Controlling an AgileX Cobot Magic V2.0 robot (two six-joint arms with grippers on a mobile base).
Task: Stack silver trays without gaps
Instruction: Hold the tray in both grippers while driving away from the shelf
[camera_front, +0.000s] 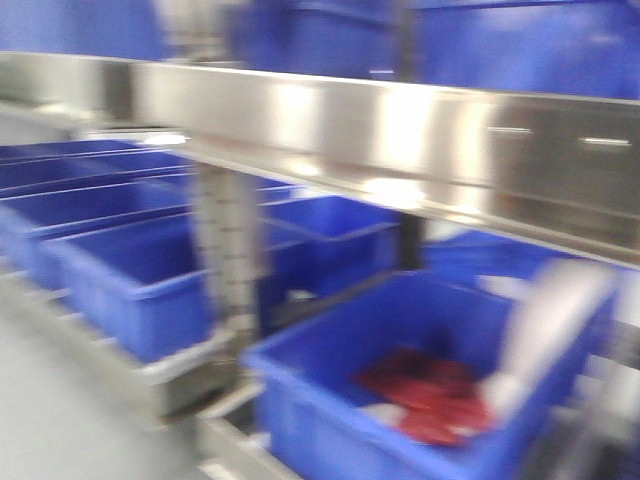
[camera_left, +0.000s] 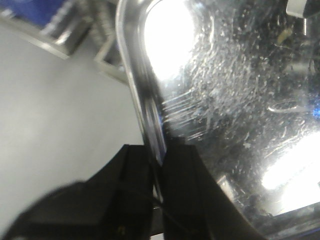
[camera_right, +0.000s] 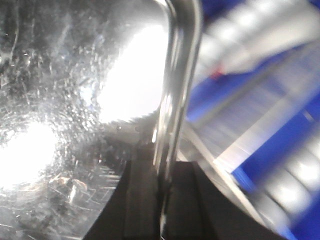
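A silver tray (camera_left: 235, 100) fills the left wrist view, shiny and scratched, with bright glare on its bottom. My left gripper (camera_left: 157, 160) is shut on its left rim, one black finger on each side. The same kind of silver tray (camera_right: 65, 115) fills the right wrist view. My right gripper (camera_right: 161, 167) is shut on its right rim. I cannot tell whether it is one tray or a stack. Neither gripper nor any tray shows in the blurred front view.
Blue bins (camera_front: 140, 270) stand in rows on a steel rack. The nearest blue bin (camera_front: 400, 400) holds red items. A long shiny steel shelf rail (camera_front: 400, 130) crosses above them. Grey floor (camera_left: 55, 110) lies left of the tray.
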